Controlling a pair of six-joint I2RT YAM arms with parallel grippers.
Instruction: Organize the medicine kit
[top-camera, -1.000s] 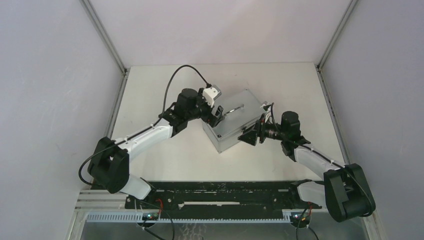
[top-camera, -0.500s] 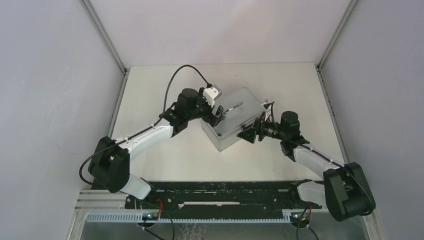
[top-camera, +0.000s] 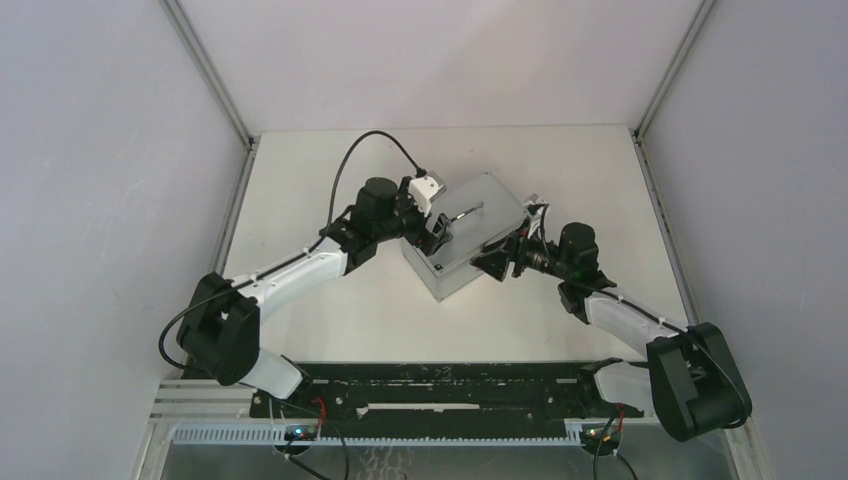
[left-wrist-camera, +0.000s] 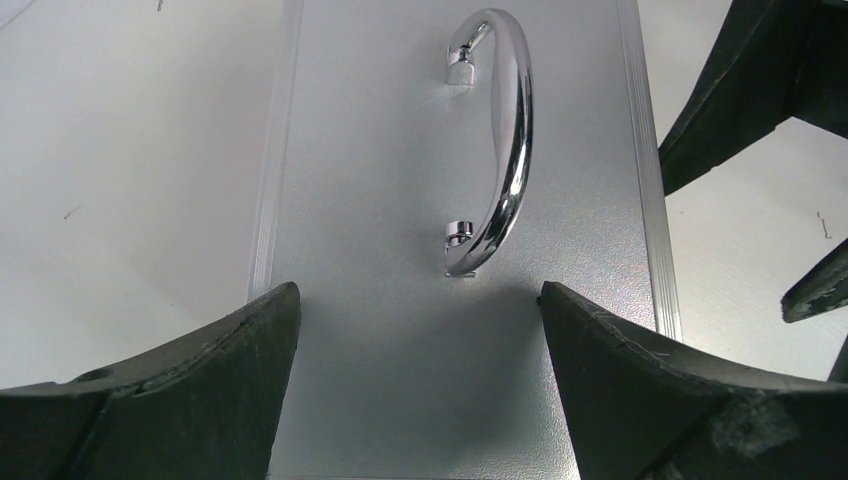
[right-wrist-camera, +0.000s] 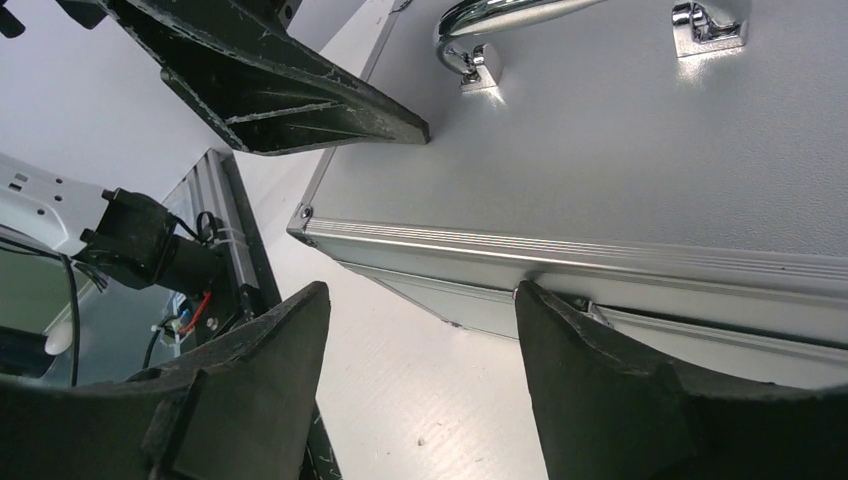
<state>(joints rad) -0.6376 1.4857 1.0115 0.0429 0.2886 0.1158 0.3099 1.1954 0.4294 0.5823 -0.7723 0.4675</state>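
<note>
Right wrist view: right tool (right-wrist-camera: 420, 310), open and empty, should meet the kit (right-wrist-camera: 620, 160) squarely at its front edge; left tool (left-wrist-camera: 420, 305) above the lid.

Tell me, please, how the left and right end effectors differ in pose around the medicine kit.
The left end effector is above the medicine kit's lid; the right end effector is beside its side wall. The left faces the handle; the right faces the lid seam. Both are open, holding nothing.
</note>
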